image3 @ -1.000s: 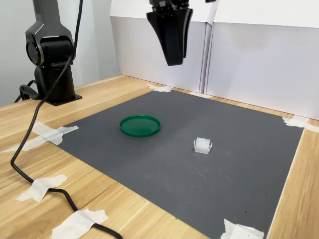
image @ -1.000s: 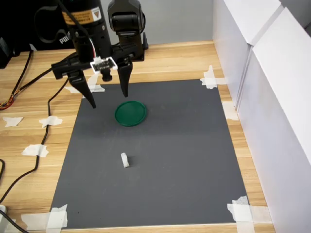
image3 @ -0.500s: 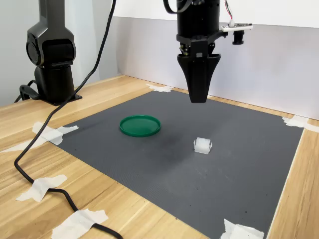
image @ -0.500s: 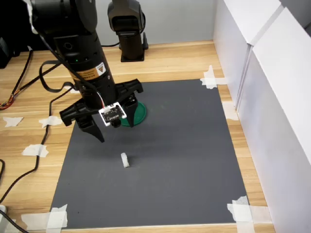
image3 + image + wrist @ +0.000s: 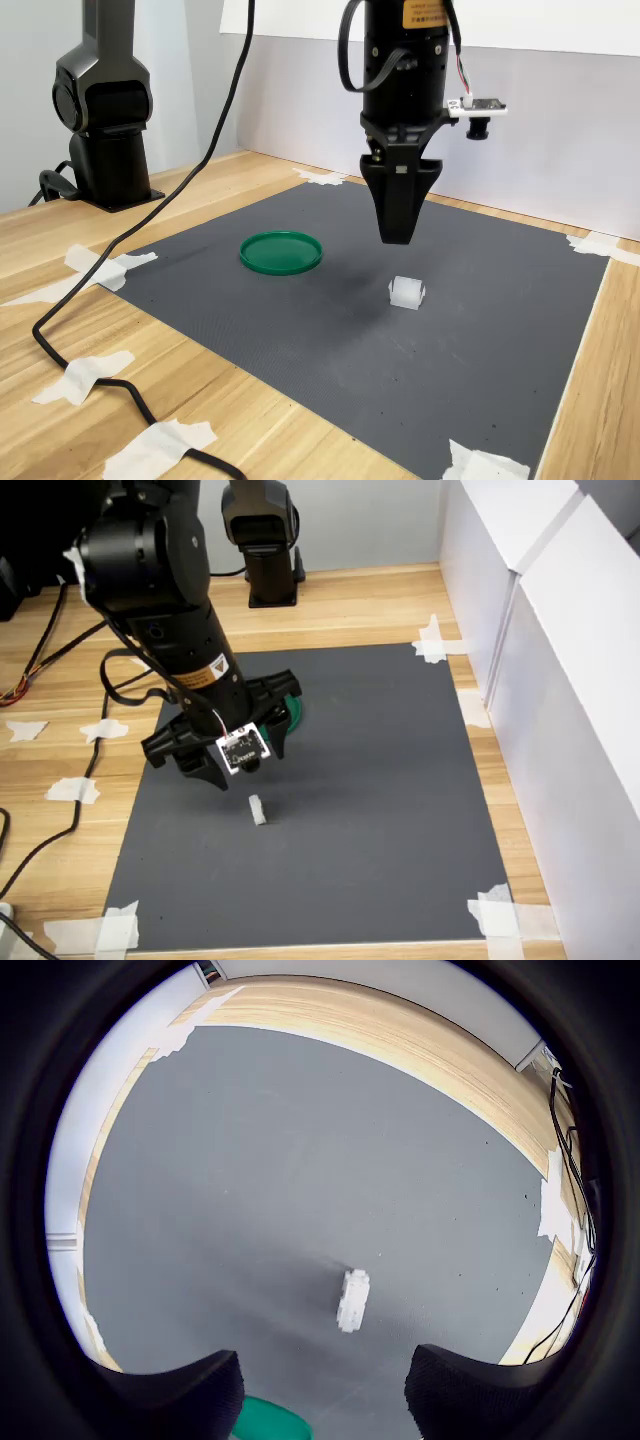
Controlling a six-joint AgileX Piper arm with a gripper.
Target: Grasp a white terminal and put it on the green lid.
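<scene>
in the first exterior view the arm (image 5: 165, 610) hides most of the green lid (image 5: 293, 709); the white terminal (image 5: 258, 810) lies alone on the dark mat (image 5: 400, 780), just below the claw (image 5: 243, 770), whose fingers spread wide and hold nothing. in the wrist view the terminal (image 5: 352, 1300) lies between two dark fingertips (image 5: 170, 1390), lid edge (image 5: 270, 1422) cut off. in the second exterior view the claw (image 5: 398, 236) hangs above the terminal (image 5: 407, 292), apart from it, lid (image 5: 281, 252) well clear on the second exterior view's left.

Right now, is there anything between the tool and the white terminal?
Nothing visible. The tool hangs open above the white terminal, with only bare dark mat around it. The green lid lies apart, off to the second exterior view's left.
</scene>
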